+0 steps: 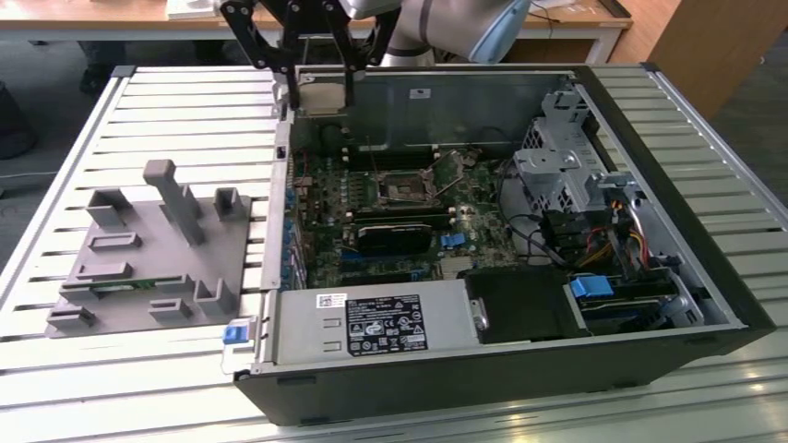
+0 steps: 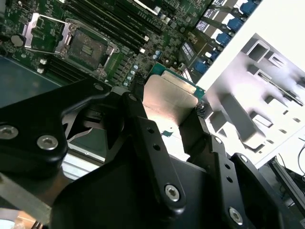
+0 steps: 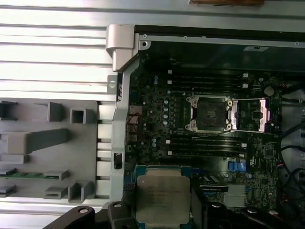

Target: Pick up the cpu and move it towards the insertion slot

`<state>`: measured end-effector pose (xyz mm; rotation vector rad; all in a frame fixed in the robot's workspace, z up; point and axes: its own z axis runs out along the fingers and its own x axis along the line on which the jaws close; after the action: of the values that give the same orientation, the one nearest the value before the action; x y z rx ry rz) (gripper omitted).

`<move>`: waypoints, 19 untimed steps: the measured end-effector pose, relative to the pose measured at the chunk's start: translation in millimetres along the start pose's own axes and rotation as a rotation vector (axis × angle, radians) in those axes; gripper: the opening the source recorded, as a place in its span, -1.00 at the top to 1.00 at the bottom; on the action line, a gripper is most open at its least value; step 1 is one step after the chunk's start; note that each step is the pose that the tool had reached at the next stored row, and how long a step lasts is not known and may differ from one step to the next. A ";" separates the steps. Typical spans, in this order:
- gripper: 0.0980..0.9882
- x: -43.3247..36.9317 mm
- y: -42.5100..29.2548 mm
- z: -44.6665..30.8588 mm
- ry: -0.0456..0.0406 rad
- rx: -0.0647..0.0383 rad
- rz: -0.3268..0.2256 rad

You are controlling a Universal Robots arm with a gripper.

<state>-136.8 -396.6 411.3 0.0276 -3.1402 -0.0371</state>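
Holding the cpu (image 3: 162, 199) clamped between its black fingers, the gripper (image 1: 317, 92) hangs above the open computer case (image 1: 689, 277), at its far corner on the exterior view's left. Chip noted as flat and square — dull silvery lid over a green edge. The insertion slot (image 3: 210, 113) lies apart on the motherboard (image 3: 157, 124) — silver frame, dark centre.

cpu (image 3: 163, 197): silvery top, green edge. Claw (image 1: 316, 72): black. Insertion slot (image 3: 210, 113): silver frame, dark centre. Motherboard (image 1: 369, 198): dark green. Fixture (image 1: 148, 258): grey. Worktop (image 1: 185, 111): white, ribbed. Connector tabs (image 1: 593, 288): blue.
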 end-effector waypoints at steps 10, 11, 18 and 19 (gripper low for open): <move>0.00 -10.7 -0.1 0.0 0.0000 0.000 0.000; 0.00 -11.8 -0.1 0.0 0.0000 0.000 0.000; 0.00 -20.3 -0.2 0.0 0.0000 0.000 0.000; 0.00 -21.7 -0.2 0.0 0.0000 0.000 0.000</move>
<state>-115.1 -396.5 411.3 0.0274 -3.1402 -0.0370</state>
